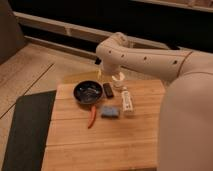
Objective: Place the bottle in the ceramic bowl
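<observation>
Camera view. Shows a wooden table (100, 145) from above, with a black mat (27, 130) along its left side.

Shows the white arm (145, 57) reaching in from the right, bent at the elbow and angled down toward the table's far edge. Puts the gripper (102, 69) there, well above the far edge, just behind the ceramic bowl (88, 92) and left of a small pale cup (119, 80). Hides most of the claw behind the forearm. Reads as spread wide, clasping nothing and touching none of the objects.

Finds the bottle (127, 101) lying flat on the wood, outside the bowl, to the right of it and nearer the camera than the cup. Sets a small black oblong object (108, 90) between bowl and bottle, just beside the bowl's right rim. Places a blue sponge (110, 111) just left of the bottle's near end, close to it but whether touching cannot be told. Lays a slender orange-red item (92, 116) in front of the bowl, one end near the rim.

Leaves the bowl upright, dark and glossy, with only pale glints inside. Keeps the claw well apart from the bottle.
</observation>
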`<state>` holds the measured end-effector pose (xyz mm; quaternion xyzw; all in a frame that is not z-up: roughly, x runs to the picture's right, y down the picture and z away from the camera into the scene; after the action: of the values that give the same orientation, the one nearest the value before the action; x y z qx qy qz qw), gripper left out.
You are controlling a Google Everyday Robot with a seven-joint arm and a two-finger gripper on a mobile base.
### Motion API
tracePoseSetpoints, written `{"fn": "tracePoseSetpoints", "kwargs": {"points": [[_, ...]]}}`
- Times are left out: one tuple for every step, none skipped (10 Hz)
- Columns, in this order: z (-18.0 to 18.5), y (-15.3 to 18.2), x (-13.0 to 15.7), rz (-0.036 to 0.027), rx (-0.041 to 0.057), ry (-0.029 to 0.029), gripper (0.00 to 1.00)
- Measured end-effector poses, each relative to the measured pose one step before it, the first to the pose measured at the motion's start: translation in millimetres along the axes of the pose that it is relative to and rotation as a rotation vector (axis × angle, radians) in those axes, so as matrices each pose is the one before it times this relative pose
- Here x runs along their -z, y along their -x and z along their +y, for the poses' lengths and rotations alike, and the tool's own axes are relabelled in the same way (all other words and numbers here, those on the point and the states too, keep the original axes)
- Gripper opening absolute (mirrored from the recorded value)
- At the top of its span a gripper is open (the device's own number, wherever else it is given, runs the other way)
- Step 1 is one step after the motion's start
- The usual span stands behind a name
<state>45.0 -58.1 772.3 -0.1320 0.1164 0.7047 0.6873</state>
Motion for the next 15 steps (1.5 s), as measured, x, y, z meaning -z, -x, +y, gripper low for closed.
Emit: {"fn": "tracePoseSetpoints", "kwargs": {"points": [[-15.25,-2.93,1.81,-0.00448,-0.01960,-0.00433,0.65],[-13.16,-2.53,2.21,-0.00497,-0.02181,0.00357,0.65],[-4.55,-0.43,0.67,-0.00132,-0.00726,-0.00007,0.65],[0.07,-0.17,0.26,0.00029,-0.00049,0.00066,0.65],[3.82,-0.16,-0.12,0.00034,0.00452,0.00348,0.65],[-0.16,0.19,0.34,-0.00059,-0.00024,0.00014,0.65],[-1.44,0.07,-0.06,-0.00071,-0.00057,-0.00186,0.65],[2.47,1.89,-1.35,-0.00314,-0.00357,0.00008,0.65],[-0.34,9.11,-2.44,-0.01583,-0.01756,-0.01092,0.65],[-11.58,12.74,-4.08,-0.02105,-0.02173,-0.03345,0.65],[-17.71,12.66,-5.53,-0.01808,-0.01590,-0.05174,0.65],[-13.02,9.68,-4.60,-0.01151,-0.01624,-0.03256,0.65],[-8.93,8.32,-5.76,-0.00562,-0.02032,-0.01777,0.65],[-3.65,3.94,-7.14,0.00289,-0.01924,-0.00490,0.65],[1.43,-1.74,-5.14,0.00922,-0.01096,0.00644,0.65]]}}
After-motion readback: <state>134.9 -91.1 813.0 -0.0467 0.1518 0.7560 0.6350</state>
